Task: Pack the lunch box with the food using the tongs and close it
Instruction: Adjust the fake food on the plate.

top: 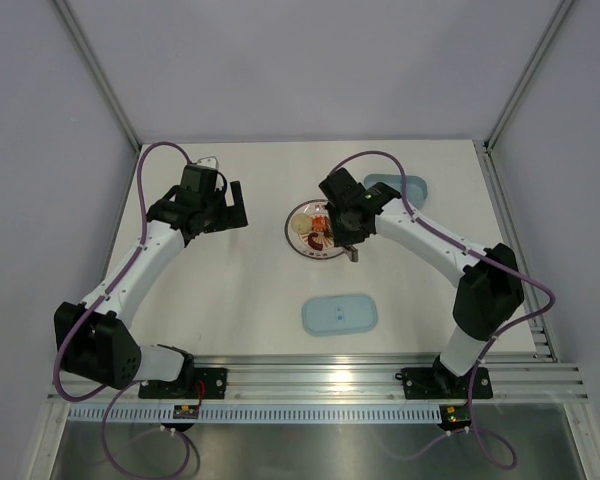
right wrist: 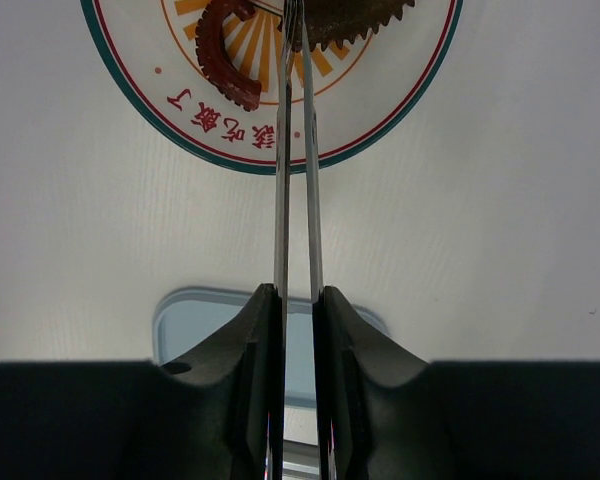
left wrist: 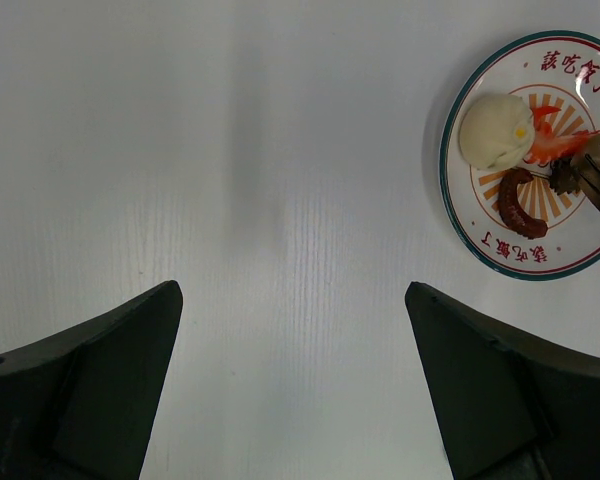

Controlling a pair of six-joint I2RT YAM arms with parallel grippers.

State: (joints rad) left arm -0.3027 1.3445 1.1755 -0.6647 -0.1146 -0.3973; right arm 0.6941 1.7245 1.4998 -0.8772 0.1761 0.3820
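Both fingers point(right wrist: 242, 360) of the right gripper point(right wrist: 298, 300) pinch narrowly on the tongs point(right wrist: 281, 200); the tong tips, cut off at the top of the right wrist view, reach a dark serrated piece point(right wrist: 350, 20) on the plate point(right wrist: 380, 100), beside a curved red-brown piece point(right wrist: 215, 55); the left wrist and overhead views show a white bun point(left wrist: 497, 130) there; the left gripper point(left wrist: 292, 290) hangs wide apart, holding nothing, over the table point(left wrist: 280, 150); overhead, the lunch box point(top: 412, 188) sits half hidden behind the right arm, its lid point(top: 339, 314) well apart, nearer the bases.

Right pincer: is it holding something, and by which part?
Yes, the tongs. The right pincer squeezes their two arms together well back from the tips, which meet a dark food piece on the plate. The left pincer holds nothing.
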